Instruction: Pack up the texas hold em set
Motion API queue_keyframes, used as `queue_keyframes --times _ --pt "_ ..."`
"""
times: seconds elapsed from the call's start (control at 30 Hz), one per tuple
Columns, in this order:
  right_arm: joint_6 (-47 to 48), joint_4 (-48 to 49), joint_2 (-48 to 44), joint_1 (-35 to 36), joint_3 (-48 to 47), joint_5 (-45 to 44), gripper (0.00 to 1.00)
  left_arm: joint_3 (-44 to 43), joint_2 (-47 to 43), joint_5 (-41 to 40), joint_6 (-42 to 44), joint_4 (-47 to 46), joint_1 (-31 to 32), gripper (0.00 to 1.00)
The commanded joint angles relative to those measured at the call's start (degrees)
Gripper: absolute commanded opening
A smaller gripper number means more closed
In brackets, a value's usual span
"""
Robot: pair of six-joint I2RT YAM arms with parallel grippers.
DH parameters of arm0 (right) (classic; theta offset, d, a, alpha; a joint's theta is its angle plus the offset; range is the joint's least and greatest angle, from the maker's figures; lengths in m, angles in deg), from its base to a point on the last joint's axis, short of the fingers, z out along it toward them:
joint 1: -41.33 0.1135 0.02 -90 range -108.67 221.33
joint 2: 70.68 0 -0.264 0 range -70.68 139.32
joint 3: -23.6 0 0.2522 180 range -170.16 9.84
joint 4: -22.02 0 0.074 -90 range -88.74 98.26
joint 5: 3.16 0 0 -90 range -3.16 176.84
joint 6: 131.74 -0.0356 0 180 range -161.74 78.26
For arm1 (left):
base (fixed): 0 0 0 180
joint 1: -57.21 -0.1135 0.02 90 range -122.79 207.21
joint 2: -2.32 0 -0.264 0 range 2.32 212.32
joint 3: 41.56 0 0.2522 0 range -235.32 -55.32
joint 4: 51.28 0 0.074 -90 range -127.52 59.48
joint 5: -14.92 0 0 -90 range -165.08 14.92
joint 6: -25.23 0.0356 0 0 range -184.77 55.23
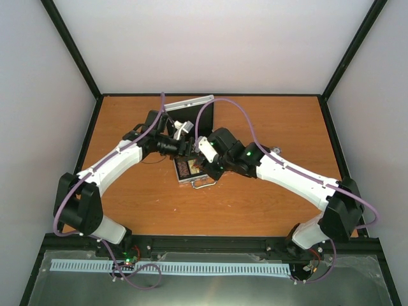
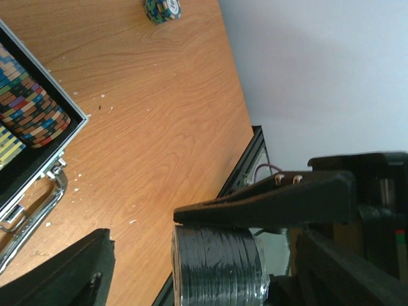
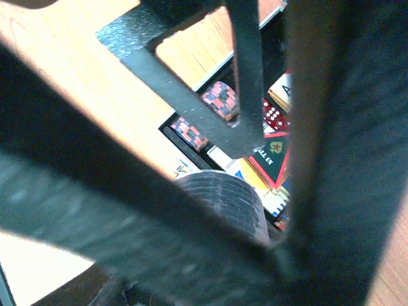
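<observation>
The black chip stack (image 2: 220, 268) sits between the spread left tool's (image 2: 141, 224) fingers, near the case (image 2: 54, 151); right tool's (image 1: 204, 166) grip unclear

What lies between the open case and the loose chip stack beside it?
Only bare wooden table separates the case from the loose chip stack, shown in the left wrist view.

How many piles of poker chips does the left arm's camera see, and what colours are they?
Black pile: 1
Mixed-colour pile lying in the case: 1
Blue-green pile out on the table: 1
Total: 3 piles
A yellow striped thing beside the case's pile is too cut off to count.
</observation>
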Motion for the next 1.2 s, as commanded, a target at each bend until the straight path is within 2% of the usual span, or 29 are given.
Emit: queue_keyframes --times 0.0,0.1,0.17,0.57,1.17 --pt "0.00 2.55 1.22 0.32 -2.32 -0.22 0.38 -1.86 -0.75 -1.67 4.53 4.65 1.81 0.76" --pt "-0.09 2.58 1.42 0.32 -2.49 -0.92 0.38 -0.80 -1.89 -1.45 4.12 4.08 1.90 0.73" --pt "-0.29 2.70 1.17 0.32 -2.70 -1.16 0.38 0.16 -2.30 -1.59 3.90 4.20 1.89 0.67" --pt "-2.15 4.02 0.16 0.32 -1.99 0.12 0.38 3.28 -3.54 -2.55 1.14 0.66 5.13 0.65" --pt "-1.80 3.64 -0.11 0.32 0.77 -4.53 0.42 2.84 -4.15 -2.77 1.19 1.51 6.17 0.21"
